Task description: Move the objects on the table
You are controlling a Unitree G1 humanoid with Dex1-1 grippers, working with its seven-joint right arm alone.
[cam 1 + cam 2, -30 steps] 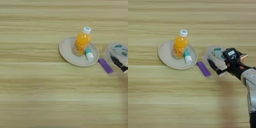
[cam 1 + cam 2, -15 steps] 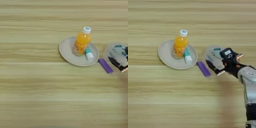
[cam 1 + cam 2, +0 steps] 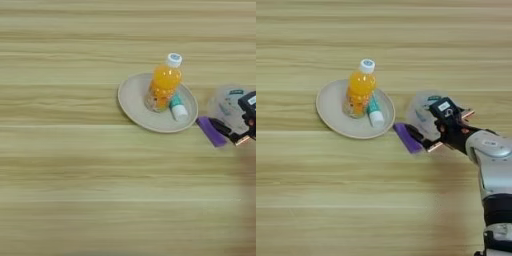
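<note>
**At the tape roll, gripper spread over clear plastic**

On the right half of the table [image 3: 316,200], at about three o'clock from the plate [image 3: 331,112], your gripper [image 3: 423,135] sits over the tape roll [image 3: 423,107]. Its black fingers [image 3: 415,134] look parted, the near one low by the purple bar [image 3: 407,138], over its right edge. I cannot tell whether they have closed on the roll or only straddle it.

Expect the roll to be light, stiff and slick. Take it across the rim, one finger inside the core, since a grip on the smooth outer face may slide.

Upright on the plate is the bottle [image 3: 358,90], with the tube [image 3: 375,113] lying against it at four o'clock. Both would tip or roll easily, so grip the bottle low on its body.
</note>
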